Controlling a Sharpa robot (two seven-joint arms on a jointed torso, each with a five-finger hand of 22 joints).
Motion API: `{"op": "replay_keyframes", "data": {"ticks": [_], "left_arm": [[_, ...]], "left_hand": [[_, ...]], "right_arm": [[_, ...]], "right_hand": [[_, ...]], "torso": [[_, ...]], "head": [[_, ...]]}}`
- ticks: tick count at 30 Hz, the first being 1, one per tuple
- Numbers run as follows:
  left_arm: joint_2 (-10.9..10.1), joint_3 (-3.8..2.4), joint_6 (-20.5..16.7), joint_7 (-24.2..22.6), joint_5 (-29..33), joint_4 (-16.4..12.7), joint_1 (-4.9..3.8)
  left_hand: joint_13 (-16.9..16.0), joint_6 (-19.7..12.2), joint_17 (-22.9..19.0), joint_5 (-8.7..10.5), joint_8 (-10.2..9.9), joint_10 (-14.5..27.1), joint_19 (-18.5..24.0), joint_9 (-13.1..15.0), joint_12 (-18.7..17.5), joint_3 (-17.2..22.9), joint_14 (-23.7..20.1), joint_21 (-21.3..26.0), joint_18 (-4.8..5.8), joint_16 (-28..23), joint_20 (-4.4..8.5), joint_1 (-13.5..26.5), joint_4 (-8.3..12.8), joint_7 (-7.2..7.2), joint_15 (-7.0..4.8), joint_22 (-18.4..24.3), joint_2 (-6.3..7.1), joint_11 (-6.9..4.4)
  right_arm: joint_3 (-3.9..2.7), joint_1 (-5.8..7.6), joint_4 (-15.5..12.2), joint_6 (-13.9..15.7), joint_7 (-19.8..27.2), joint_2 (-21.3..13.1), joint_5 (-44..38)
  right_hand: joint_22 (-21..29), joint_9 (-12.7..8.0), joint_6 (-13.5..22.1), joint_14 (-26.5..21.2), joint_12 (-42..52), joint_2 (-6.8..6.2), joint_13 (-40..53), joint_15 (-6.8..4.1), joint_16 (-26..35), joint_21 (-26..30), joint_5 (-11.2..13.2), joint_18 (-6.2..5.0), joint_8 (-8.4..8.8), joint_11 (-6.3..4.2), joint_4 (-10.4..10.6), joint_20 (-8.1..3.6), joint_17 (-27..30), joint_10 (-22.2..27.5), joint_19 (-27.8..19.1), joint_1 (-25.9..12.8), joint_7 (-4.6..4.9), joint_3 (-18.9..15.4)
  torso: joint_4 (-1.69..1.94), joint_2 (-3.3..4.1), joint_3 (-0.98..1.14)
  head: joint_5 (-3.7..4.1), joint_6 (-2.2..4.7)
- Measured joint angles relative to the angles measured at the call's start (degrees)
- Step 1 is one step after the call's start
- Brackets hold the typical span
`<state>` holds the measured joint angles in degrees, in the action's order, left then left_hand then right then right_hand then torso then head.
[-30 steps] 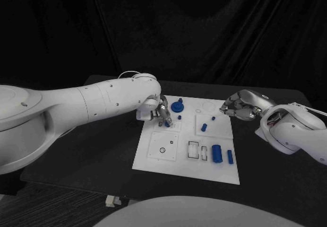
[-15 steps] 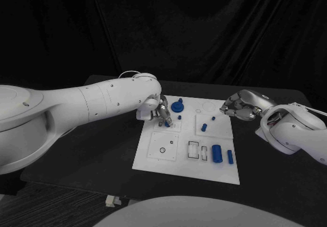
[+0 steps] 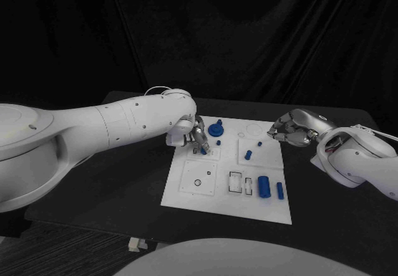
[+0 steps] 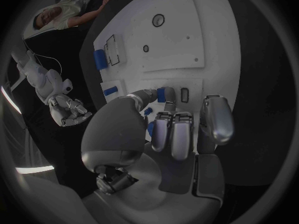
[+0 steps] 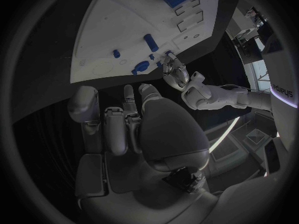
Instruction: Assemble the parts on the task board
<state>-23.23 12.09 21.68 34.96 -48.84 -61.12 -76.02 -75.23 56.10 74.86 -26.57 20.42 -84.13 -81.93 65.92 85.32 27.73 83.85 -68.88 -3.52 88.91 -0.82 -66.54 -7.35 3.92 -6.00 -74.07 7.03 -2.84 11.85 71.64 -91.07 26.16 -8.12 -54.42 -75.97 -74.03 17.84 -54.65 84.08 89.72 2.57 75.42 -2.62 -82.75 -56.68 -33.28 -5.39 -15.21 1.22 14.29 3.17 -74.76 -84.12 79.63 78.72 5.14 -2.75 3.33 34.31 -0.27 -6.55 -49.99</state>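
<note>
Task board (image 3: pixel 215 190) – one; left hand (image 3: pixel 197 137) fingers pinch blue part (image 3: pixel 203 150); right hand (image 3: pixel 290 131) curled, empty.

White arm (image 5: pixel 218 95), small dark logo, letters too blurred to read

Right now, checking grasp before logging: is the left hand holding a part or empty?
Holding. The left hand pinches a small blue part between its fingertips, low over the task board. Whether it is seated, cannot tell.
</note>
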Motion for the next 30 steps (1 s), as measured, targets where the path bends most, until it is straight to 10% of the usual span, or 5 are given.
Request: {"op": "replay_keyframes", "data": {"ticks": [12, 30], "left_arm": [[0.15, -0.13, -0.05, -0.08, 0.00, 0.12, 0.31], [0.02, -0.13, -0.09, 0.04, -0.23, 0.20, 0.59]], "left_hand": [[0.00, 0.31, 0.00, 15.93, -1.51, 0.01, 0.01, 0.01, 0.00, -0.06, -0.59, 0.01, 0.00, 0.00, -0.02, 2.63, 1.28, -0.36, 0.59, 0.00, -2.65, 0.00], [0.00, 1.75, 0.00, 20.41, -1.80, 0.01, 0.02, -1.07, 0.00, -7.42, -0.30, 0.01, 0.00, 0.00, -0.03, 4.93, -1.85, -1.79, 0.89, 0.00, -4.94, 0.01]], "right_arm": [[0.00, 0.00, -0.01, 0.00, -0.01, -0.01, 0.00], [0.00, 0.00, 0.08, 0.00, 0.00, 0.03, 0.00]], "right_hand": [[0.00, 0.00, 0.00, 0.00, 0.00, 0.00, 0.00, 0.00, 0.00, 0.00, 0.00, 0.01, 0.00, 0.00, 0.00, 0.00, 0.00, 0.00, 0.00, 0.00, 0.00, 0.00], [0.00, 0.01, 0.00, 0.00, 0.00, 0.00, 0.00, 0.00, 0.00, 0.00, 0.00, 0.00, 0.00, 0.00, 0.00, 0.00, 0.00, 0.00, 0.00, 0.00, 0.00, 0.00]], "torso": [[-0.01, -0.03, -0.01], [-0.02, -0.02, 0.01]], "head": [[-0.06, 0.00], [-0.06, 0.00]]}}
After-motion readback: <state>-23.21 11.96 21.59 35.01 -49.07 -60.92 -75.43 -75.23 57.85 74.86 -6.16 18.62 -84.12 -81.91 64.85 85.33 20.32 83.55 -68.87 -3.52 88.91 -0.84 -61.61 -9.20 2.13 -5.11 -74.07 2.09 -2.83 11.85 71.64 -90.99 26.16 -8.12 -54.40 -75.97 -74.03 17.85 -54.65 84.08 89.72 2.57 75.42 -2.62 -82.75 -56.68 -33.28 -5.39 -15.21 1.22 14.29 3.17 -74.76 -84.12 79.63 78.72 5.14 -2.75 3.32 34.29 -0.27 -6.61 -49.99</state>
